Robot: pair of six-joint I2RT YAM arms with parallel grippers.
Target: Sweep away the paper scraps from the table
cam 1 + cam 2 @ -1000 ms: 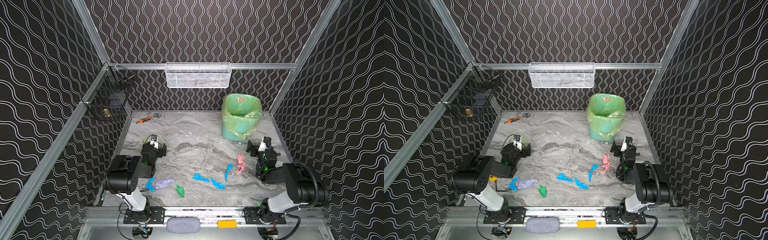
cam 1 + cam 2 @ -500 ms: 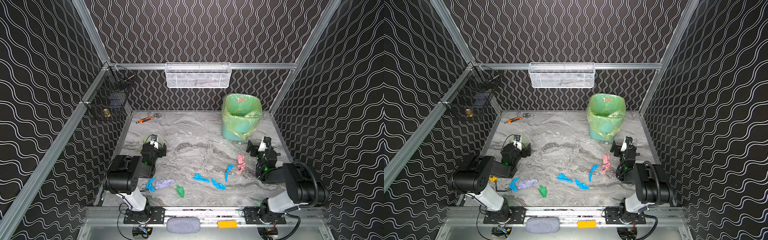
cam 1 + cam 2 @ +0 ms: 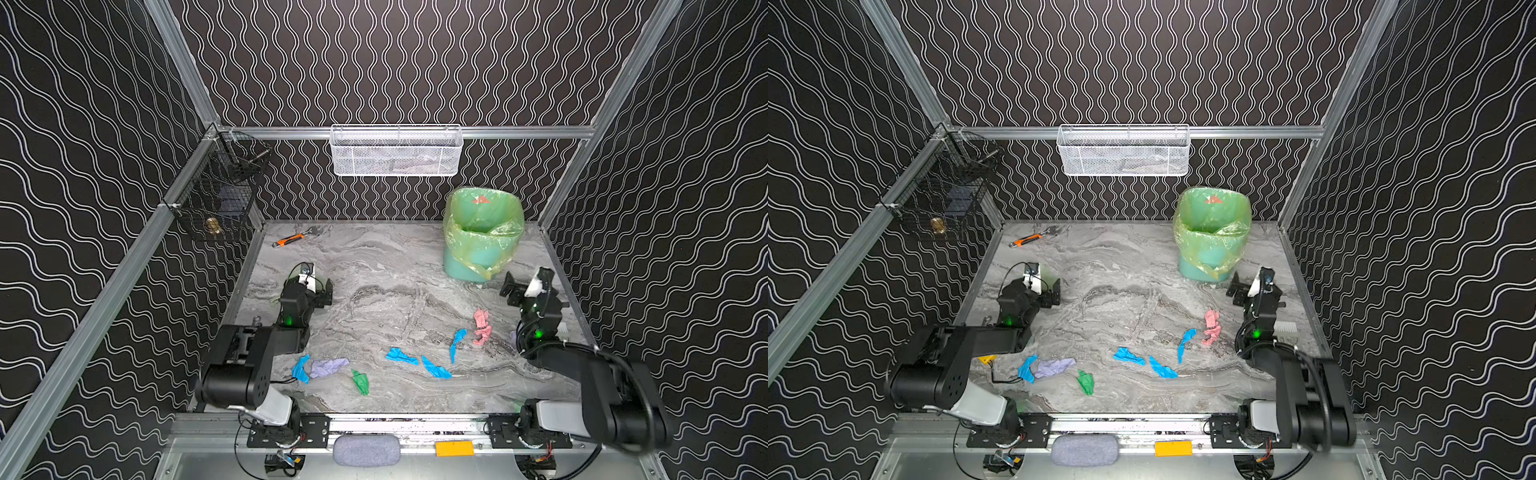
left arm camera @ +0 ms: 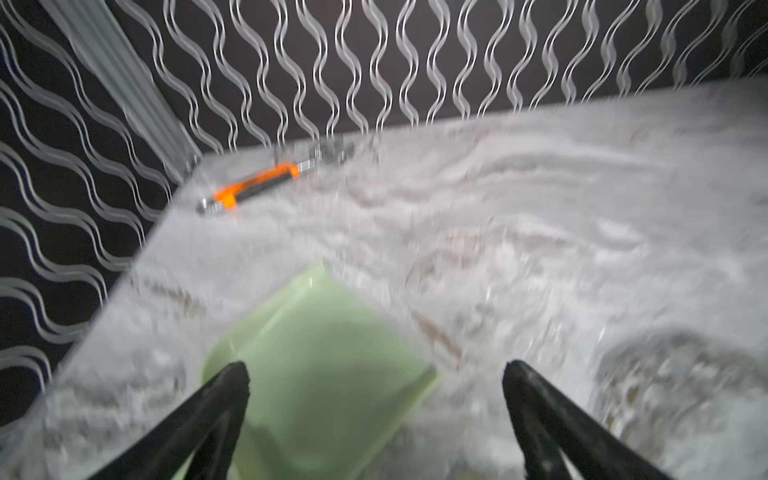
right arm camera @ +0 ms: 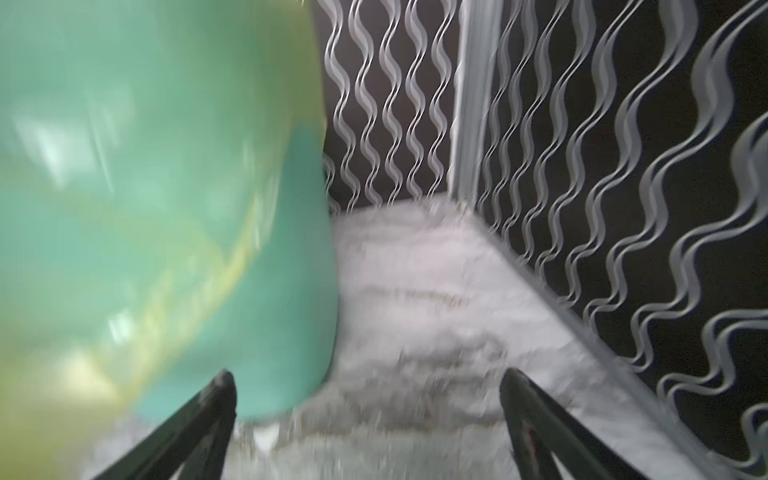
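The scraps point(image 3: 401, 356) lie on the near half of the table point(image 3: 374, 257), in a loose band from 7 o'clock to 4 o'clock. A blue, a lilac and a green one are close together at 7. Two blue ones are between 6 and 5, and a blue and a pink one are toward 4. Both grippers are apart from them.

The left gripper point(image 4: 374, 374) is at 9 o'clock, with its jaws spread wide and nothing between them. A green flat thing point(image 4: 316, 353) lies under it on the table. The right gripper point(image 5: 365, 378) is at 3 o'clock, also wide open and empty. It is just beside the bin point(image 3: 482, 232), which stands at 1 o'clock. The wrench point(image 3: 291, 240) lies at 11 o'clock, near the back wall.
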